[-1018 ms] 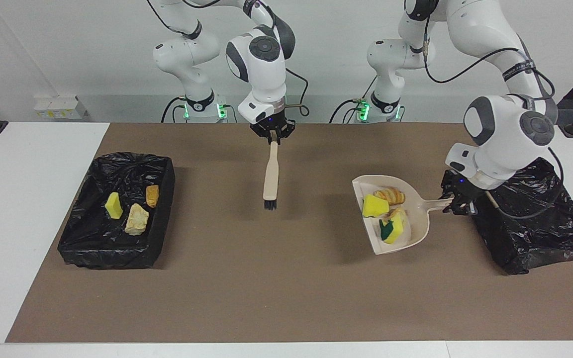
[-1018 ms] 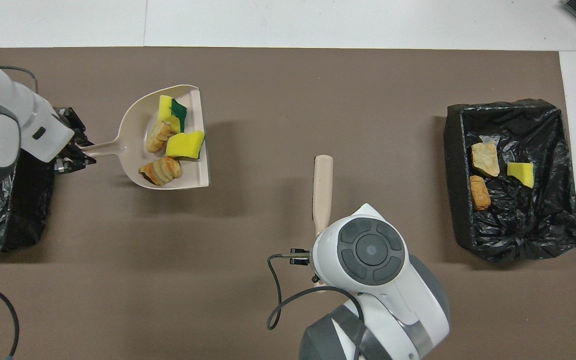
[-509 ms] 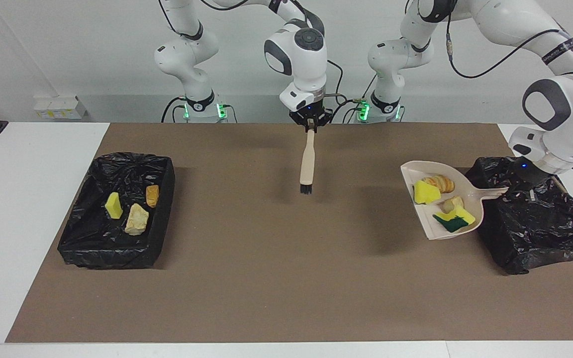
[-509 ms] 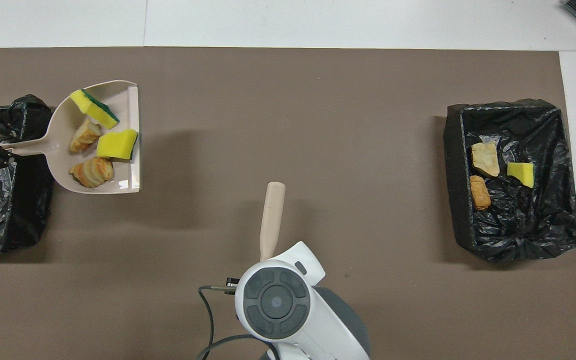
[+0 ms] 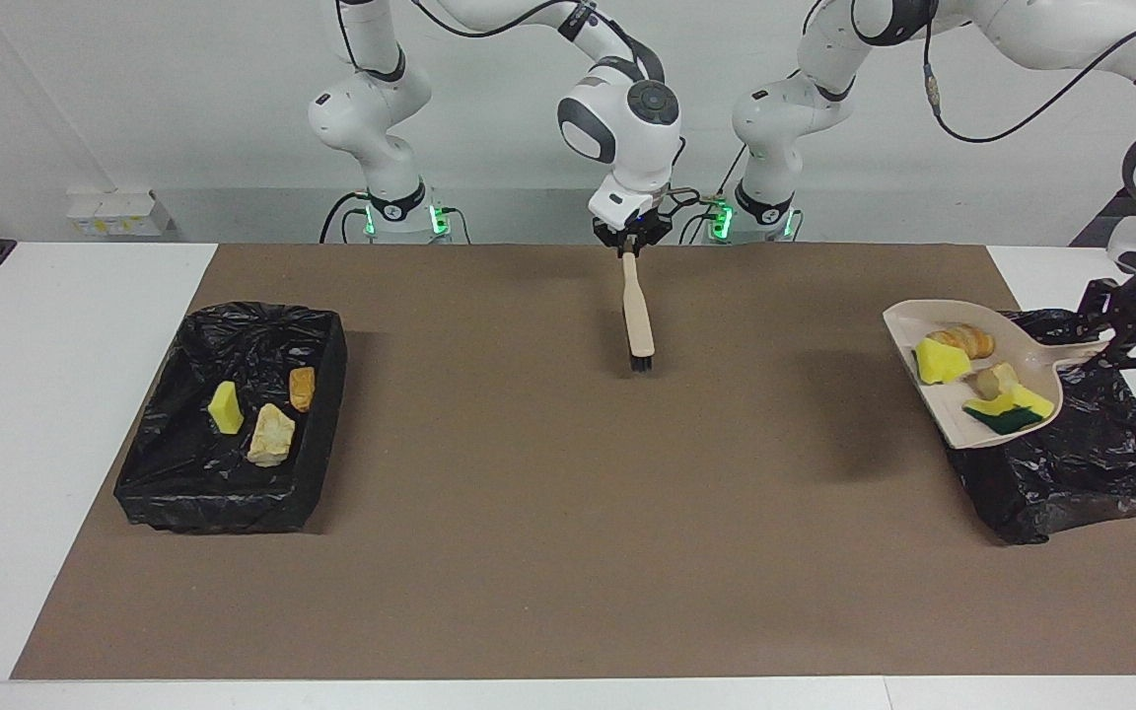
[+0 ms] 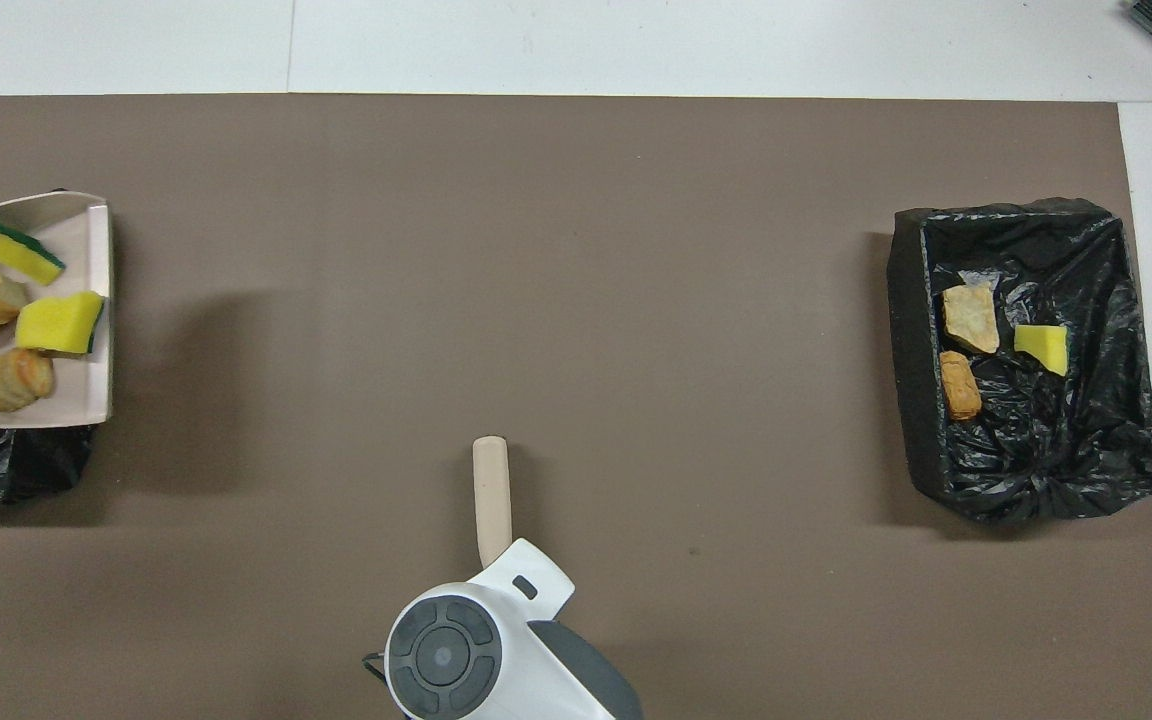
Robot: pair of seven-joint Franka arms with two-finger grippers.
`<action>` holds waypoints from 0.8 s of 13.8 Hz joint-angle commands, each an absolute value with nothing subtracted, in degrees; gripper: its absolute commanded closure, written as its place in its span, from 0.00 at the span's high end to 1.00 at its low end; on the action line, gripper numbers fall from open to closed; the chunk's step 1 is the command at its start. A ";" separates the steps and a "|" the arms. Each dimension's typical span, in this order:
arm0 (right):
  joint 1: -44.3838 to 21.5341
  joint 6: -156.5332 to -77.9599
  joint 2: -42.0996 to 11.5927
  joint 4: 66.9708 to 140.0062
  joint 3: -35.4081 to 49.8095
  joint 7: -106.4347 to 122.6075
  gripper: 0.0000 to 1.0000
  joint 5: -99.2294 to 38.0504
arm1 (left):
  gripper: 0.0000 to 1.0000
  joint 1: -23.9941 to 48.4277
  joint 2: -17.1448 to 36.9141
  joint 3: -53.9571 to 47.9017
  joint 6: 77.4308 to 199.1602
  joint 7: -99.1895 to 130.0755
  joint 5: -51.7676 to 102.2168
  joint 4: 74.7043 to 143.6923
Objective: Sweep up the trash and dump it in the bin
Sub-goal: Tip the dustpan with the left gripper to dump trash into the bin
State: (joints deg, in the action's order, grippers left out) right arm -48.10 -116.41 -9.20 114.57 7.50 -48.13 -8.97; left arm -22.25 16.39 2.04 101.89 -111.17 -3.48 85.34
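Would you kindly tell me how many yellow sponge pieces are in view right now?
3: one plain yellow sponge wedge in the black-lined bin at the right arm's end, one plain yellow sponge wedge and one green-backed yellow sponge on the raised beige plastic dustpan.

Brown mat open across its whole middle and along the edge farthest from the robots; a gripper could pass there unhindered.

Obstacles:
- Black-lined bin at the right arm's end of the table, three pieces lying inside.
- Second black-lined bin at the left arm's end; loaded dustpan held raised over its rim, blocking entry from above.
- Brush hanging from the right gripper over the mat's robot-side strip, bristles down, near the middle.

Wide gaps between brush and either bin.
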 commanded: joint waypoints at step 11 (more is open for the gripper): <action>-48.08 -119.62 -8.70 119.36 7.47 -50.10 0.00 -8.44 | 0.00 -21.19 21.27 0.88 113.02 -111.54 -40.66 79.54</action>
State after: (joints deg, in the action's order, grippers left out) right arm -48.49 -118.05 -9.98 117.27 7.23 -49.21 -8.92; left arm -23.45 21.82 0.25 111.57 -112.76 -34.67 78.44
